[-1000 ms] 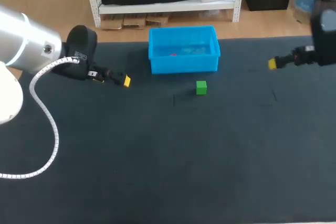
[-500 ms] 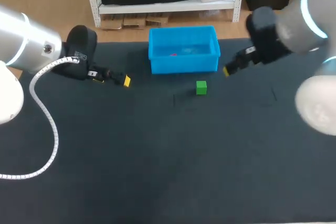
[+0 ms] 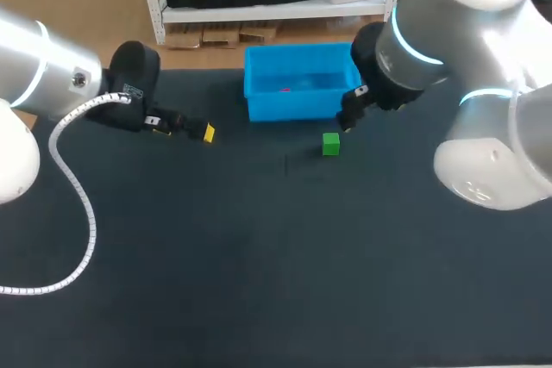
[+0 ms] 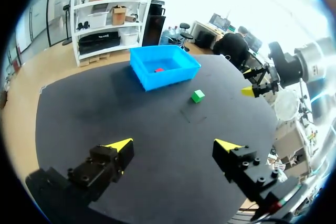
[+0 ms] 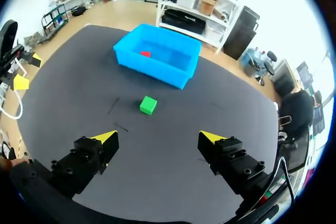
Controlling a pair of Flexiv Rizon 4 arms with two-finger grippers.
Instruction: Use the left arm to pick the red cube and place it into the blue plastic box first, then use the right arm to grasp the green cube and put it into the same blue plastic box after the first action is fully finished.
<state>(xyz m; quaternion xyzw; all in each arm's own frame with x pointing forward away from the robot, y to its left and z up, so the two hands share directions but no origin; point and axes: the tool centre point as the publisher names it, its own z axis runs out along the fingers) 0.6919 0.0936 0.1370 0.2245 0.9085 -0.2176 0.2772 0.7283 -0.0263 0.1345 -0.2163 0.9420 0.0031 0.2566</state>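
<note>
Red cube [image 5: 145, 53] is lying inside the blue box [image 3: 302, 108], on its floor toward the front wall, so step 1 looks done. Green cube [image 5: 148, 105] sits on the table [image 3: 259, 256], just in front of the box's front wall, not touching it.

My left gripper [image 4: 176, 145] is well off to the left of the box, fingers apart, nothing btwn them. My right gripper [image 5: 157, 139] is above the table near the box's front right corner, fingers wide apart & empty. Green cube is ahead of them, approx on the centre line, slightly to one side, not btwn them yet.

What could go wrong from here, imo:
- Cube isn't dead centre to my fingers. If I drop straight down, a fingertip could land on top or clip an edge & knock it away instead of straddling it.
- Cube looks turned a little vs. my finger line, as far as the wrist view shows. Closing on corners rather than flat faces means it may twist or pop out.
- Box wall is close behind the cube. If I come in low, a finger or the wrist could bump it & shove the box. It's light plastic, so it prob slides easily.
- Too deep & the tips press into the table before closing.
- Weak pinch & the cube slips on the lift over the rim and lands outside.
- Letting go from too high & it may bounce off the red cube.

In the head view my right arm covers the fingers, so I only go by the wrist view for their spacing.
</note>
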